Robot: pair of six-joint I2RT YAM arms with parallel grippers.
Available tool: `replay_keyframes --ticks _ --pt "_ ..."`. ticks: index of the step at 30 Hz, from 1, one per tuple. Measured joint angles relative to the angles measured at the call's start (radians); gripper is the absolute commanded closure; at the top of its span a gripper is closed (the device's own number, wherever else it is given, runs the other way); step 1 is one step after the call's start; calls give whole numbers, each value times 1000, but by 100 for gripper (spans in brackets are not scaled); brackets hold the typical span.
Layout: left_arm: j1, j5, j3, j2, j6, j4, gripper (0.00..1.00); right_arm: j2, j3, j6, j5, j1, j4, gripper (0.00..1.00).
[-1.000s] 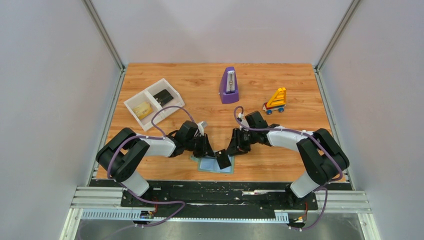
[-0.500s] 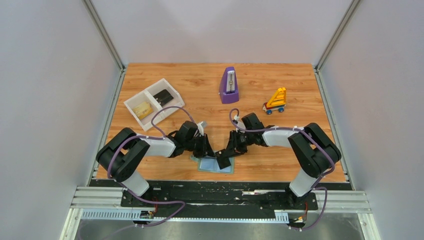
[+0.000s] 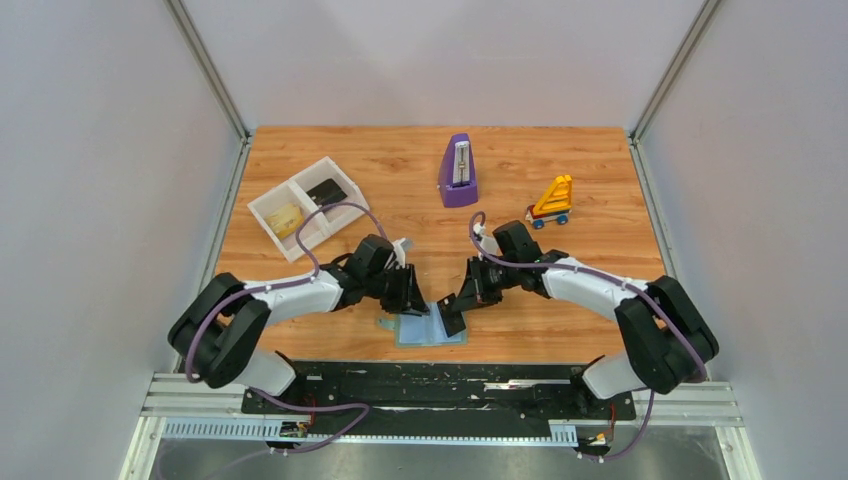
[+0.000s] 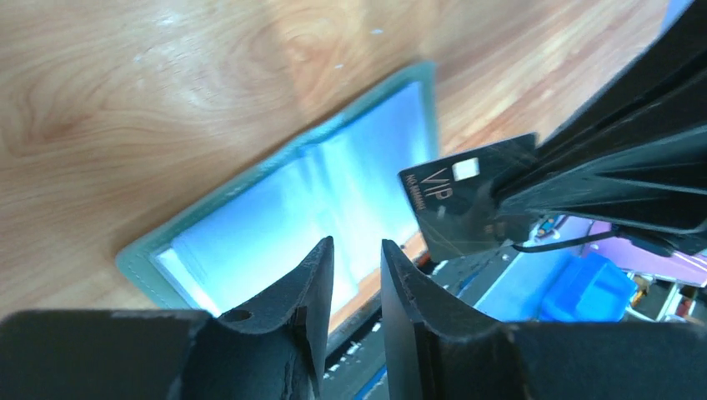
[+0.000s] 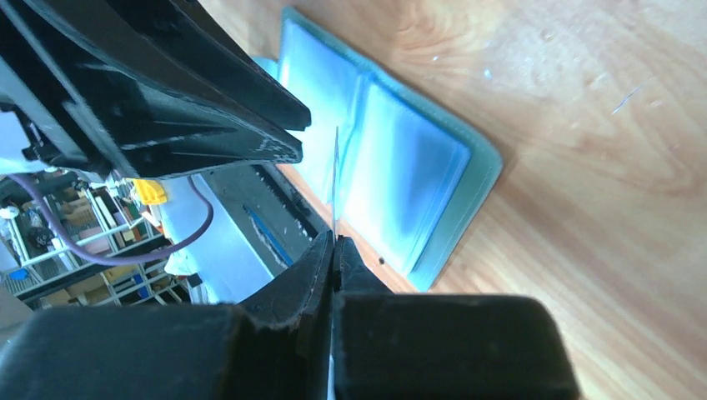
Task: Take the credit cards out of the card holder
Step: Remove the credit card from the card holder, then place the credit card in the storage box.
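The pale teal card holder lies open and flat near the table's front edge, also seen in the left wrist view and the right wrist view. My right gripper is shut on a dark credit card marked VIP, held on edge just above the holder. Beside it, my left gripper hovers over the holder with a narrow gap between its jaws and nothing in them. In the top view the two grippers, left and right, meet over the holder.
A white two-compartment tray at the back left holds a yellowish card and a dark card. A purple metronome stands at the back centre. A yellow toy sits to its right.
The right gripper's jaws have closed onto the dark card. The left gripper's jaws have parted a little. The left arm's elbow has swung out to the left.
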Motion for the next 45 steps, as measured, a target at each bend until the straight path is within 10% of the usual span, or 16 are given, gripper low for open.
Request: replay_keyframes --ticks 17,45 --pt "0 237 227 -221 195 -247 54 -237 0 -108 -400 7 -59 100" --pt "-17 475 153 -270 129 -59 63 -237 0 -107 -524 19 5 100"
